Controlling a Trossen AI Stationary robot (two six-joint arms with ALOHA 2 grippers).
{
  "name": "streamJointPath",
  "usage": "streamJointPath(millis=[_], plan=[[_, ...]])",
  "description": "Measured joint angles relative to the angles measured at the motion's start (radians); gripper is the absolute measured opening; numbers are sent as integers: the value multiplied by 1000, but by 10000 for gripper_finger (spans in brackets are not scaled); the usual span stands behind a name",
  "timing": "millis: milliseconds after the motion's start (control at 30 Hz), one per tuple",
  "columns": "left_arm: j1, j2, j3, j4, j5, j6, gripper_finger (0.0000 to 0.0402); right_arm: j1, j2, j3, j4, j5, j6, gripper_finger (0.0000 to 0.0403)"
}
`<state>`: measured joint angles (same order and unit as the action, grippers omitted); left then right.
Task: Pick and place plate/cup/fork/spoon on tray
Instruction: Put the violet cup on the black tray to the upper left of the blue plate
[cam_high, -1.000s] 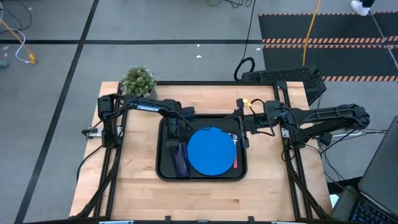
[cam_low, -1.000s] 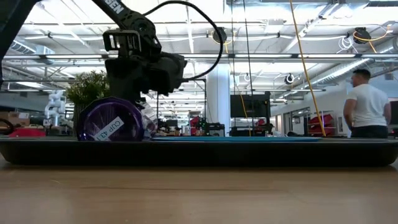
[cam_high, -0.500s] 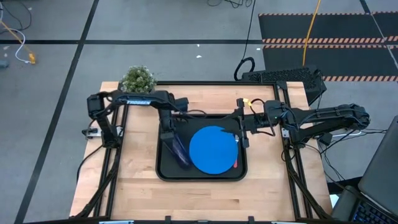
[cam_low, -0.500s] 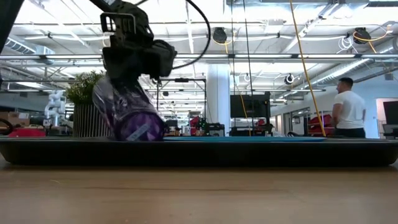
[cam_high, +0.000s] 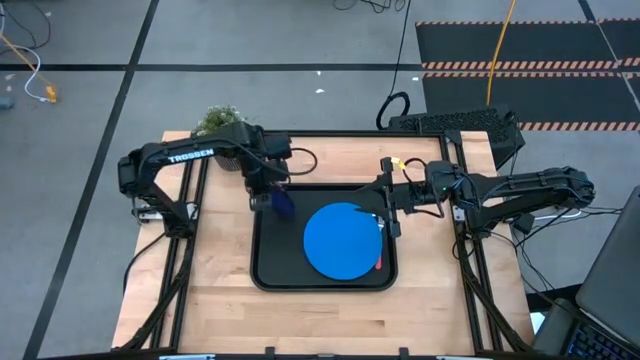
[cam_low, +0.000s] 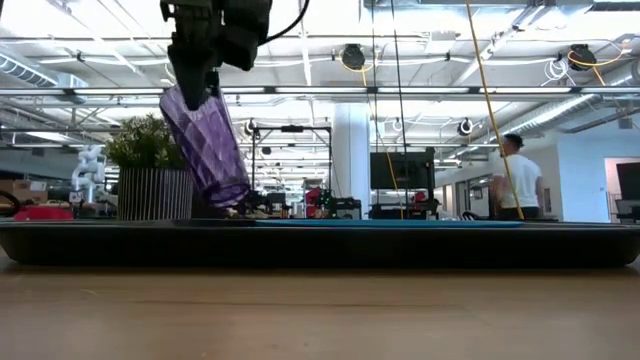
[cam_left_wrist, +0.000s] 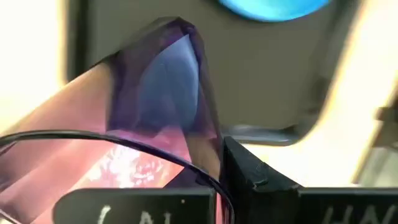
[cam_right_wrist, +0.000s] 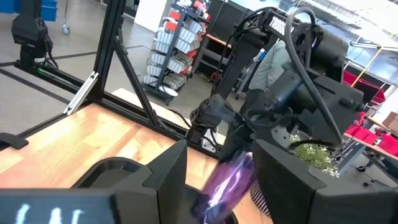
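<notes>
My left gripper is shut on the dark purple cup above the far left corner of the black tray. The cup also shows in the high view and through its mouth in the left wrist view. The blue plate lies flat in the tray. A red-pink fork handle shows at the plate's right edge. The spoon is hidden. My right gripper stands open and level over the tray's right rim. My left gripper holds the cup by its rim, coming from above and pointing steeply down. One finger lies outside the wall; the cup hides the other. The cup hangs below the fingers, mouth up and tilted, its base lifted off the tray.
A potted green plant stands at the table's far left corner, close behind my left gripper. Bare wood lies left, right and near of the tray. A person walks in the room beyond the table.
My left gripper has shut on the rim of the cup, which lay on its side in the tray's left part. It has risen and gone toward the far left corner, tipping to point more steeply down. The cup swung mouth-up and now hangs clear.
</notes>
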<state>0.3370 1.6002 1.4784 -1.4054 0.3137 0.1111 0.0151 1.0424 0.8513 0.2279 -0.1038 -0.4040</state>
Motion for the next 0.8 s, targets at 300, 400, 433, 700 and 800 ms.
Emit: streamJointPath(millis=[300,400,433,700,800], plan=[[-79,41,-15,-64,-131,-69,11,0,0,0,0,0,26,176],[-108,70,-25,-58,-195,-86,12,0,0,0,0,-1,33,176],[-116,81,-25,-58,-220,-92,12,0,0,0,0,-1,40,176],[-168,169,-18,-53,-323,-118,15,0,0,-16,14,-1,45,176],[-173,175,-19,-54,-328,-103,15,0,0,-16,14,-1,45,176]])
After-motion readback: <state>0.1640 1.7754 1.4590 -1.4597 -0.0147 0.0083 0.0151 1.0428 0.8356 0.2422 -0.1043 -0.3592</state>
